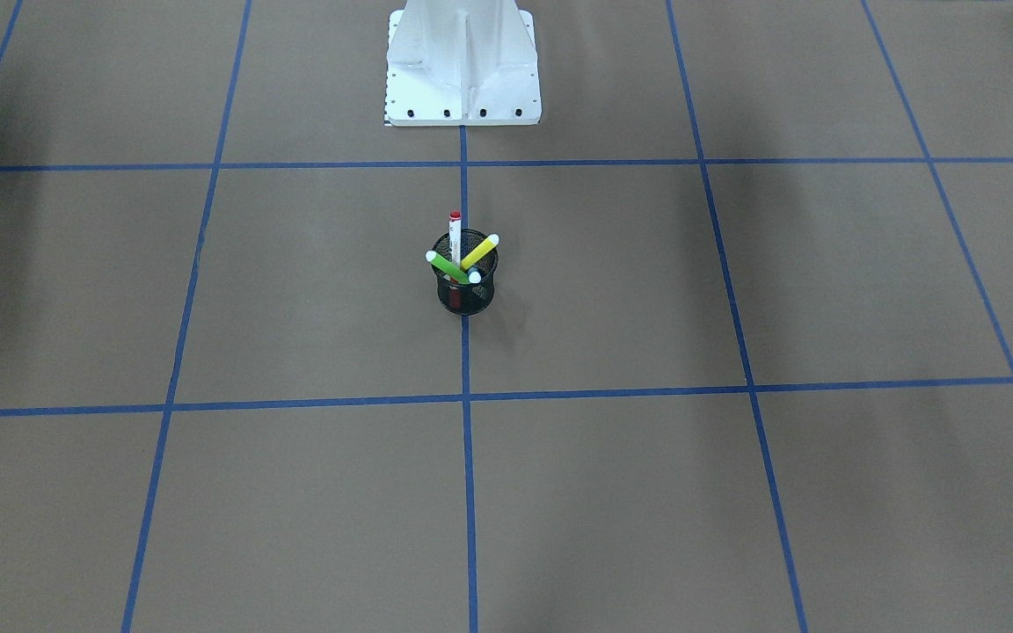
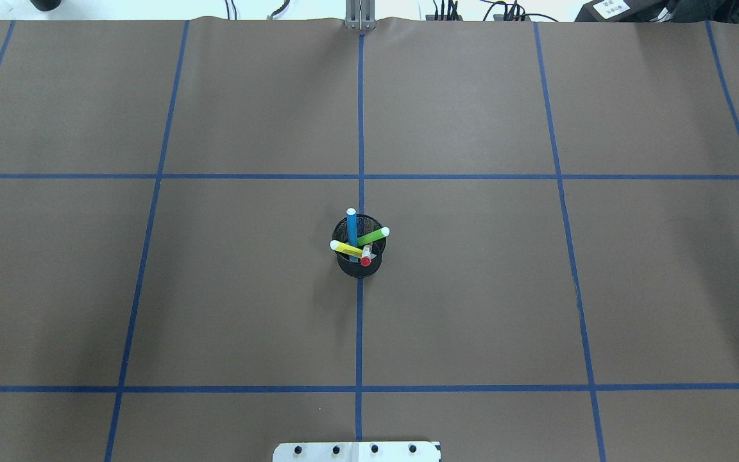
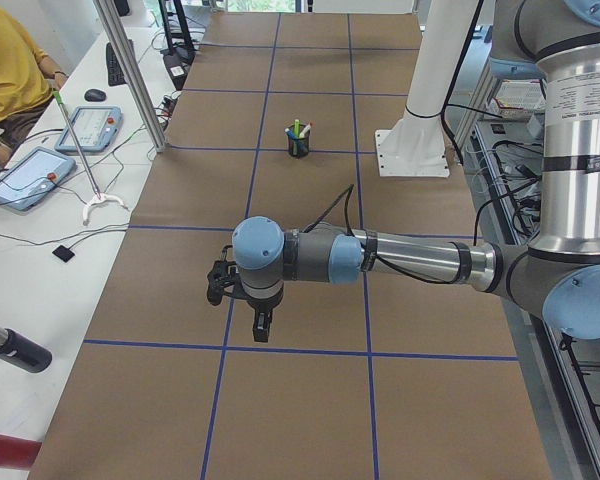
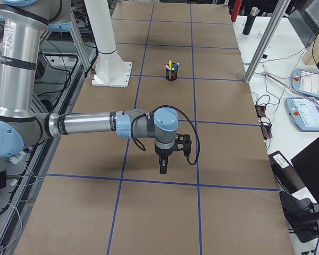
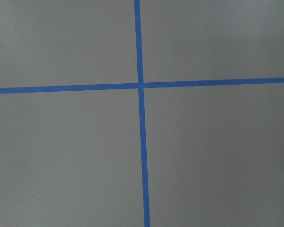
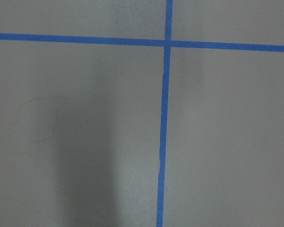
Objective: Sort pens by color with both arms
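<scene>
Brown paper covers the surface (image 1: 735,281), ruled into squares by blue tape (image 1: 465,440). You find all four pens standing in a black mesh cup (image 1: 466,297) that sits right on the centre tape line, in front of the white pedestal (image 1: 462,70).

From the overhead view you can read how they fan out. The blue pen (image 2: 352,230) leans away from the robot. The green pen (image 2: 373,237) tips toward the robot's right and the yellow pen (image 2: 346,248) toward its left. The red-capped white pen (image 2: 365,260) leans toward the robot's base. Their lower ends are hidden in the mesh.

Both arms are well apart from the cup. The left arm (image 3: 410,258) reaches out level over the surface toward the robot's left end, its wrist turned down so the jaws hang above the paper, near a tape line. The right arm (image 4: 90,124) does the same toward the other end.

You see the jaws only from the side cameras, so you cannot tell whether either pair is open or closed. Each wrist camera gives you only paper and a crossing of tape lines. A person (image 3: 5,60) in a yellow shirt sits beside the surface across from the robot.
</scene>
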Controlling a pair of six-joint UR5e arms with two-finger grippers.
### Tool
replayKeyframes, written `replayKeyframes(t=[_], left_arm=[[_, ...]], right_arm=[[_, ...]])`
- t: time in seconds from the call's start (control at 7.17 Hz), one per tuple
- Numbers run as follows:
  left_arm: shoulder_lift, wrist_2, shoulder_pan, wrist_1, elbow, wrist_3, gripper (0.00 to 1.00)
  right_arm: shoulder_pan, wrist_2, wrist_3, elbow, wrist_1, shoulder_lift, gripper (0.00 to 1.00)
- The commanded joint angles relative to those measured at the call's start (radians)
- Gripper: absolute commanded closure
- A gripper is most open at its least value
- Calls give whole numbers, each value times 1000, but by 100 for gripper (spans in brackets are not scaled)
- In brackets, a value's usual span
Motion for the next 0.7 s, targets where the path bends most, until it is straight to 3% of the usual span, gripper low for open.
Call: replayKeyframes(t=[0.0,0.28,0.42,0.56], left_arm=[[-3,1,0,-21,1,2,0],[-3,-1,0,-76,1,2,0],[-4,1,0,-104,4,-1,0],[-41,1,2,-141,7,-8,0]], right_arm=[[0,0,2,0,-2,-2,0],[0,9,6,2,4,0,0],[0,23,11,-3,51,8,0],[0,25,14,-21,174,23,0]])
